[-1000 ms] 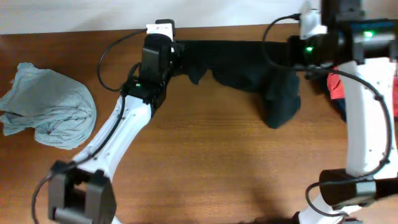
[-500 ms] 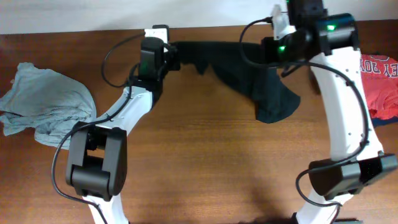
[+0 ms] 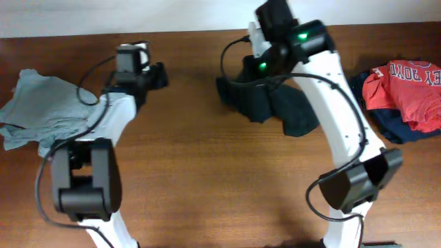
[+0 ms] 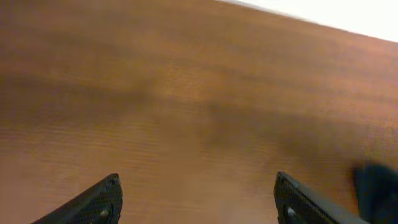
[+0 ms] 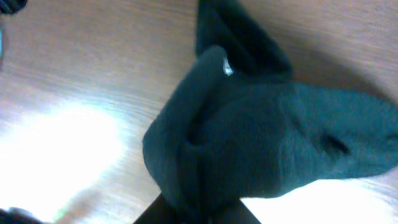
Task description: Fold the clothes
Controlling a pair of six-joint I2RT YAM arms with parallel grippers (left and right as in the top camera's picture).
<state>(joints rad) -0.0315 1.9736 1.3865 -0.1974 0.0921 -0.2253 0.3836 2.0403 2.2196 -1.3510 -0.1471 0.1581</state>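
Note:
The black T-shirt (image 3: 279, 107) hangs and lies bunched in a heap at the back middle of the table, under my right arm. My right gripper (image 5: 199, 213) is shut on a gathered fold of it. In the right wrist view the dark cloth (image 5: 261, 137) covers the middle and right of the frame and a tiny white mark (image 5: 227, 67) shows near its top. My left gripper (image 3: 153, 74) stands apart from the shirt, to its left near the back edge. Its jaws (image 4: 199, 202) are wide open over bare wood, with only a dark scrap of the shirt (image 4: 376, 190) at the right edge of its view.
A crumpled pale grey-blue shirt (image 3: 45, 114) lies at the far left. A red shirt with white lettering (image 3: 406, 83) sits on dark cloth at the far right. The wooden table (image 3: 207, 179) ends at a pale wall behind.
My left gripper opened, let go of the black shirt and swung left. My right gripper carried the shirt left, so the cloth went from stretched out to a bunched heap.

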